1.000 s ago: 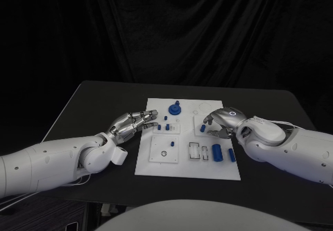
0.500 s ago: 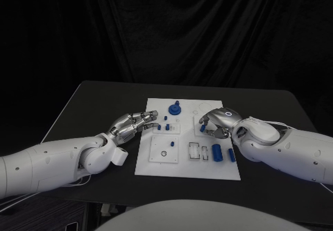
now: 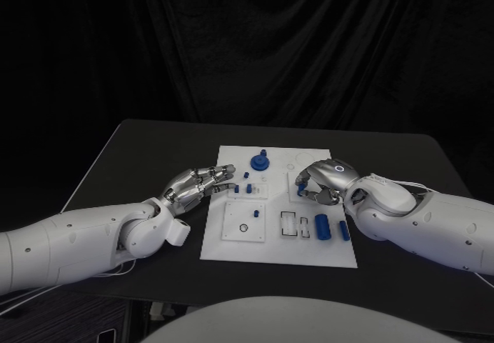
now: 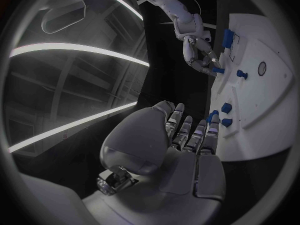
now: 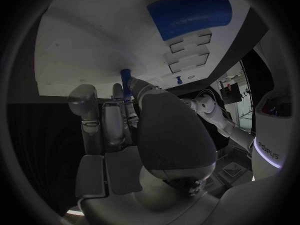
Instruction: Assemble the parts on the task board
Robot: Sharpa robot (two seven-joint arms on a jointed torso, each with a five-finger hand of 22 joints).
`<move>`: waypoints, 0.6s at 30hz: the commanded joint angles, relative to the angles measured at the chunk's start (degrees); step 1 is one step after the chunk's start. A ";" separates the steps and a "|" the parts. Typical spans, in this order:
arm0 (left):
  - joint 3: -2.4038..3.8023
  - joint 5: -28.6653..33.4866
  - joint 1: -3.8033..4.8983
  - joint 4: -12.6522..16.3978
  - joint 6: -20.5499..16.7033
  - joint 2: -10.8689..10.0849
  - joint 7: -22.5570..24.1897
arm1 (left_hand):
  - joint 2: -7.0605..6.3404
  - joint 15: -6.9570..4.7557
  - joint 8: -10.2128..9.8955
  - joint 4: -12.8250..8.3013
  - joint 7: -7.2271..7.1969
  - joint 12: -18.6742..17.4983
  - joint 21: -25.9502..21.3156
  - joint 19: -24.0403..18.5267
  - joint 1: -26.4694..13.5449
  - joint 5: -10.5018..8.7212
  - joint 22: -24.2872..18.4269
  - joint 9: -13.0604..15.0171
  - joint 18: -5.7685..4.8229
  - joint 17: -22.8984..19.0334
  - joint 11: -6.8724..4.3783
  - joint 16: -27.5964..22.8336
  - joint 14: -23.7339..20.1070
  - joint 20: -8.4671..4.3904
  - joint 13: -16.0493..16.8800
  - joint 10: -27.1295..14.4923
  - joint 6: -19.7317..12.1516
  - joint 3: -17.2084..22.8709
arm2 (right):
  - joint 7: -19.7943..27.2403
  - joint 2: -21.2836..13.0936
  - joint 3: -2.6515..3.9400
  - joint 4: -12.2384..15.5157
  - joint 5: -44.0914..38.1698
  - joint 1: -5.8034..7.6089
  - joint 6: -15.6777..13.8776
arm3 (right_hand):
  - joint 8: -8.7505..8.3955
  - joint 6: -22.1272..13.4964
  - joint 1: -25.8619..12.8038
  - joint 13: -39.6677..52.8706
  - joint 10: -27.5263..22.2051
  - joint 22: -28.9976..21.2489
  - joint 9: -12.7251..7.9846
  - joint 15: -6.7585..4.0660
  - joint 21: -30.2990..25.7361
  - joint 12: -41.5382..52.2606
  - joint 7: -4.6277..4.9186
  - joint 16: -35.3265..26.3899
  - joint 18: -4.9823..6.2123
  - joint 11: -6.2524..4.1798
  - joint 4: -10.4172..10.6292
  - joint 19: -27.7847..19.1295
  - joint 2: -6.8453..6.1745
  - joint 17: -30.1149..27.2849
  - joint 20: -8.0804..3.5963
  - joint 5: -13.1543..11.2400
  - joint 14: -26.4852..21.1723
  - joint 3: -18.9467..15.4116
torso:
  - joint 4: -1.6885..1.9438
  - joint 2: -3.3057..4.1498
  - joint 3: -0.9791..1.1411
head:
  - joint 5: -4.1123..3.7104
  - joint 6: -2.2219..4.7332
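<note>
While two white robot arms reached in from opposite sides, one white rectangular task board point(image 3: 232, 246) lay in the middle of the black table point(image 3: 134, 153), its long sides running near to far. On the board I counted one round blue knob part point(image 3: 258, 162) at the far end, four small blue pegs point(image 3: 243, 189) standing just left of centre, two blue cylinder parts point(image 3: 322, 226) lying near the right edge, and one small dark ring point(image 3: 243, 229) on a raised square plate.

The left silver hand point(image 3: 198, 181) hovered at the board's left edge, fingers loosely spread and holding nothing, its fingertips point(image 4: 211, 126) close to two of the pegs. The right silver hand point(image 3: 323, 180) sat over the board's right half, fingers curled down, pinching a slim blue peg point(image 5: 125, 80) upright against the board's surface.

Bare table lay open on the left, the right and the far side of the board, and the board's near left corner was uncovered.

The right hand covered part of the board beneath it, so whether the peg's tip sat in a hole could not be made out. The two empty rectangular slots point(image 3: 295, 224) beside the cylinders were small and hard to read.
</note>
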 commanded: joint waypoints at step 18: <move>0.05 0.31 -0.30 -0.07 0.60 0.01 4.47 | -0.20 0.04 0.41 -0.08 0.36 0.45 0.18 0.62 -0.76 0.41 -0.01 0.09 -0.54 0.08 0.68 0.30 0.27 0.01 0.02 0.00 0.31 0.83 | -0.57 -3.41 0.22 4.95 1.04 1.02 -3.22 | 3.24 3.93 0.59 -0.24 3.69 6.38 3.75 -1.16 0.50 -0.07 -1.37 0.07 -0.99 -1.26 -1.74 0.35 0.04 -0.03 -1.09 0.08 0.38 -0.98 | -0.13 -0.16 0.05 | 0.53 -0.01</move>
